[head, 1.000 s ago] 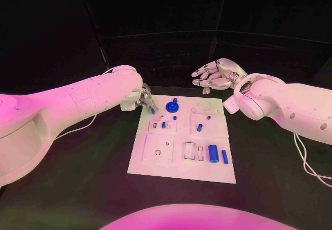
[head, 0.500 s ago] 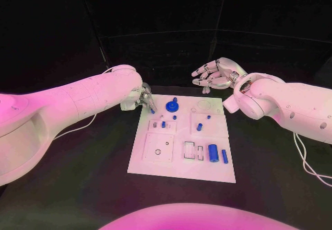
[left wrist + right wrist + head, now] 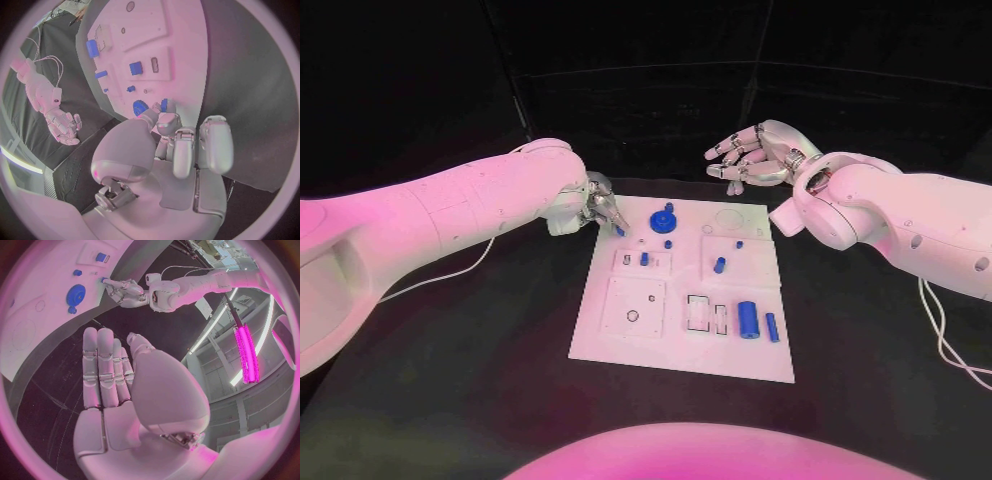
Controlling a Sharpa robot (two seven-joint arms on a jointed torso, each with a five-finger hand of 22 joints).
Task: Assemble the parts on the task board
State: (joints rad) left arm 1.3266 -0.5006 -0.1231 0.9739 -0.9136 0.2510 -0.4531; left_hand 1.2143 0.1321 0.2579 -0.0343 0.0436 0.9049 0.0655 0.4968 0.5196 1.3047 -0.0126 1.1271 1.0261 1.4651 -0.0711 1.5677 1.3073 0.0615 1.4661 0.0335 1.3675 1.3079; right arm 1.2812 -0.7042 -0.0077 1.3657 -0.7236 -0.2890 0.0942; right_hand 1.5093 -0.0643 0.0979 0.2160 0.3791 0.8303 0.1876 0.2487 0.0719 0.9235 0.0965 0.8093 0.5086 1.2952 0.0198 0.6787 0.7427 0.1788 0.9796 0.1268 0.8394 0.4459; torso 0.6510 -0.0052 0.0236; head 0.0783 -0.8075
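Task board (image 3: 678,345) mid-table (image 3: 473,380), parts (image 3: 747,319) on it, hands flanking its far end

- I see the task board (image 3: 635,340), a white plate lying flat mid-table, with shallow rectangular recesses.
- A blue gear (image 3: 664,222) sits near its far edge, a blue cylinder (image 3: 747,319) lies at its near right, and small blue pegs (image 3: 717,265) stand around the middle.

The head view looks down from above; both wrist views look past their hands, sharing the task board (image 3: 687,296).
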